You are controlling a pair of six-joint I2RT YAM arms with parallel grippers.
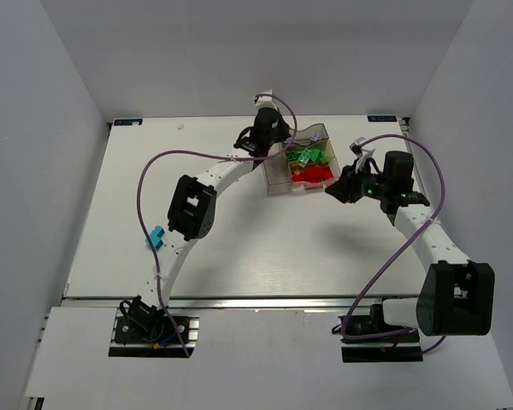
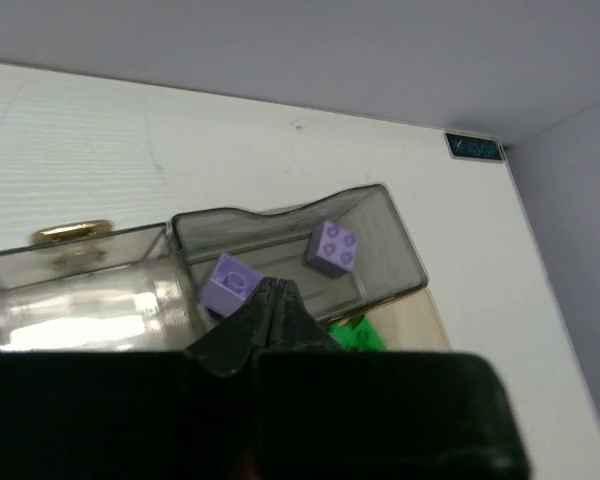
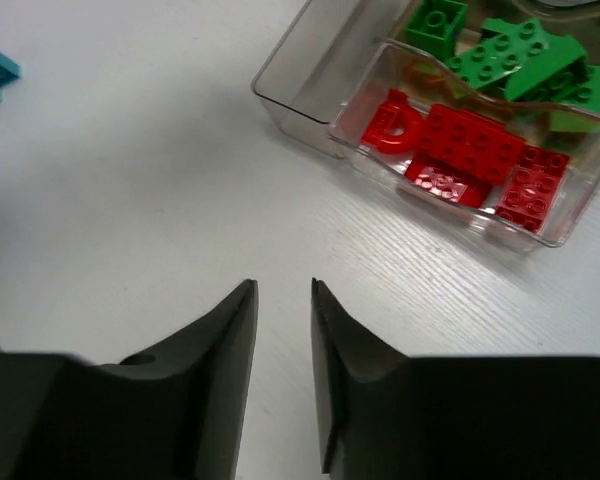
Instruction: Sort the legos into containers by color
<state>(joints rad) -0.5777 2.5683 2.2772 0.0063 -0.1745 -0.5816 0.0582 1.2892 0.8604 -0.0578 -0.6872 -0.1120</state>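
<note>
Furthest left, two teal legos (image 1: 156,237) lie on the bare table (image 1: 239,256), just beside the middle link of the left arm (image 1: 192,207) and well apart from the containers (image 1: 278,181). As far as I can see they are the only bricks outside the bins, so I judge the sorting nearly done, with the teal pair as the step in hand.

The left gripper (image 2: 276,290) hangs over the far compartment with its fingers pressed together and nothing between them. Two lilac bricks (image 2: 332,247) lie apart on that compartment's floor.

Further right, the green legos (image 1: 305,157) fill one bin and the red legos (image 3: 460,150) the one nearest the right arm. A clear compartment (image 3: 310,70) beside the red looks unfilled, which I take as the teal home.

The right gripper (image 3: 283,300) hovers over the table near the red bin, jaws slightly spread and holding nothing.

The next move calls for one claw to spread wide, travel to the teal pair and pinch a single brick. The left arm's own body and its purple cable (image 1: 145,184) crowd that spot, so I'd approach with care.
</note>
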